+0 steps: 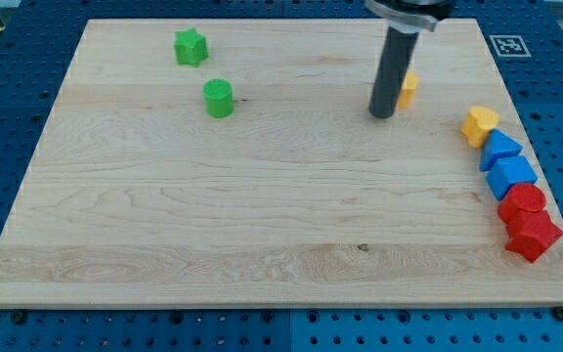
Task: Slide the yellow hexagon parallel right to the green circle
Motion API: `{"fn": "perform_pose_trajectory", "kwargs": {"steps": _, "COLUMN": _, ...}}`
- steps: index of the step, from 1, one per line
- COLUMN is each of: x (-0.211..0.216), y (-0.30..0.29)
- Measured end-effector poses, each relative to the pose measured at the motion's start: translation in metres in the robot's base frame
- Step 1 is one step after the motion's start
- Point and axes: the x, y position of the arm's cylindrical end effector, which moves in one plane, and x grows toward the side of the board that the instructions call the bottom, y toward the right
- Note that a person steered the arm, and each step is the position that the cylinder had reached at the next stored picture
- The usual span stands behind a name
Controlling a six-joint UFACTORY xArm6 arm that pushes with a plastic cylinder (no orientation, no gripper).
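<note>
The yellow hexagon (409, 88) lies in the upper right part of the wooden board, mostly hidden behind the rod. My tip (382, 114) stands just left of it and slightly nearer the view's bottom, touching or almost touching it. The green circle (219, 98) lies in the upper left part, far to the left of my tip and at about the same height in the view as the hexagon.
A green star (191, 46) lies above and left of the green circle. Along the board's (262, 215) right edge runs a row: a yellow heart (479, 124), a blue triangle (500, 149), a blue block (512, 176), a red circle (523, 200), a red star (533, 235).
</note>
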Motion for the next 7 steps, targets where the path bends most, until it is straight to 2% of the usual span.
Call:
{"fn": "perform_pose_trajectory", "kwargs": {"steps": 1, "x": -0.017, "y": -0.012}}
{"fn": "perform_pose_trajectory", "kwargs": {"steps": 2, "x": -0.034, "y": -0.008}}
{"fn": "perform_pose_trajectory", "kwargs": {"steps": 4, "x": -0.038, "y": 0.020}}
{"fn": "perform_pose_trajectory", "kwargs": {"steps": 6, "x": -0.073, "y": 0.024}}
{"fn": "perform_pose_trajectory", "kwargs": {"steps": 7, "x": -0.073, "y": 0.056}}
